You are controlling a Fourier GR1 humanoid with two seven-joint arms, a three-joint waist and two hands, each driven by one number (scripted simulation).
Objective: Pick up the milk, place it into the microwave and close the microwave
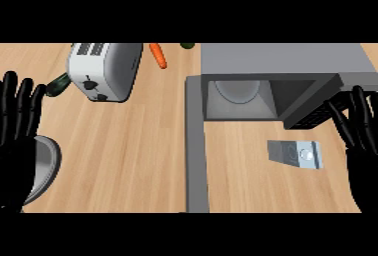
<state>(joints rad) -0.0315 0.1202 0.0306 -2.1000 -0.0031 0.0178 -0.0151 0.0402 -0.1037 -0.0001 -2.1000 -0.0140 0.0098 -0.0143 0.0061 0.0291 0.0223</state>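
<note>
Two hands: both black, fingers straight and spread, pointing up, grasping nothing.
Left hand (18,155): resting at the far left edge, its palm over part of a round grey dish (47,165).
Right hand (362,150): resting at the far right edge, beside the microwave's right front corner and apart from the milk.
Milk (295,153): a pale carton on the counter (125,150), outside the microwave, just in front of its open mouth. It lies between the door and the right hand, touching neither.
Microwave (284,57): a grey box at the upper right, standing open, with a pale turntable (236,92) showing inside.
Microwave door (196,150): swung right out, a long grey strip running down the counter from the cavity's left side.
Toaster (103,70): white, at the upper left, set at a slant.
Carrot (159,55): orange, between the toaster and the microwave.
Green vegetable (57,85): dark, just left of the toaster, near the left hand's fingertips.
</note>
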